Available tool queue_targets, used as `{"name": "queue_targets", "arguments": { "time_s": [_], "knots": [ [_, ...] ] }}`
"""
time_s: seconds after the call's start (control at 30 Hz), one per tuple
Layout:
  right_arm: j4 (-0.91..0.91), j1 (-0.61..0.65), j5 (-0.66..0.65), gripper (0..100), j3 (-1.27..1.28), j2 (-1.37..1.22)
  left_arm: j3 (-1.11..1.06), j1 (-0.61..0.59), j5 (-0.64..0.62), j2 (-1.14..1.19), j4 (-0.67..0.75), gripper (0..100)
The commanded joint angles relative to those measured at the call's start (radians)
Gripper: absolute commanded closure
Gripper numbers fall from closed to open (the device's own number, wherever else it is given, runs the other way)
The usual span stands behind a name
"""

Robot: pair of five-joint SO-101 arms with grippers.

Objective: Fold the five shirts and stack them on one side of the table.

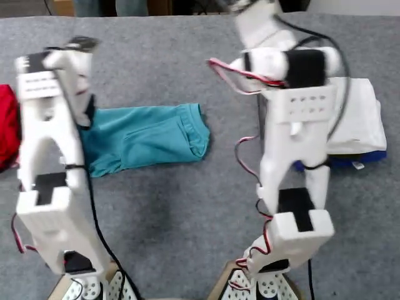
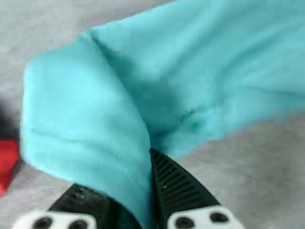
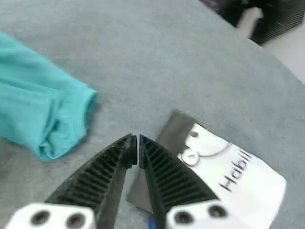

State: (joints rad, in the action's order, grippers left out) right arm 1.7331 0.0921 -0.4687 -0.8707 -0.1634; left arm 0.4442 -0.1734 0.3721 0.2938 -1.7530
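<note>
While the left hand (image 2: 145,164) pinches a raised fold of the teal shirt (image 1: 147,137), the rest lies mid-counter (image 1: 187,206). Right hand (image 3: 134,139): tips together, nothing held. White shirt (image 1: 359,119) folded atop blue shirt (image 1: 350,161), right side. Red shirt (image 1: 7,125) at left edge.

Bright, even, diffuse light; faint shadows.

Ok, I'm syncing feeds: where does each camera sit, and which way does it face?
High view: fixed overhead, looking down on the table; the left arm and right arm show.
Left wrist view: on that arm, facing the left gripper, shut on the teal shirt.
Right wrist view: on that arm, facing the table past the shut right gripper.
Shared: all three show the teal shirt.
</note>
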Motion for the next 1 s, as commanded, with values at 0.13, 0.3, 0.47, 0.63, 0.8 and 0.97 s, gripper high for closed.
{"name": "queue_targets", "arguments": {
  "time_s": [0.13,0.3,0.47,0.63,0.8,0.97],
  "knots": [
    [0.005,-0.083,-0.002,97.9,-0.058,0.073,-0.012,0.232,-0.120,-0.106,0.052,97],
    [0.006,-0.186,-0.074,98.0,-0.056,0.101,-0.012,0.323,-0.192,-0.084,0.138,97],
    [0.006,-0.213,-0.078,97.9,-0.056,0.096,-0.027,0.432,-0.203,-0.083,0.184,97],
    [0.006,-0.215,-0.078,97.9,-0.058,0.102,-0.070,0.499,-0.203,-0.083,0.278,97],
    [0.006,-0.212,-0.078,97.9,-0.058,0.101,-0.120,0.545,-0.203,-0.083,0.348,97],
    [0.006,-0.213,-0.078,97.9,-0.058,0.102,-0.154,0.553,-0.204,-0.083,0.443,97]
  ]
}}
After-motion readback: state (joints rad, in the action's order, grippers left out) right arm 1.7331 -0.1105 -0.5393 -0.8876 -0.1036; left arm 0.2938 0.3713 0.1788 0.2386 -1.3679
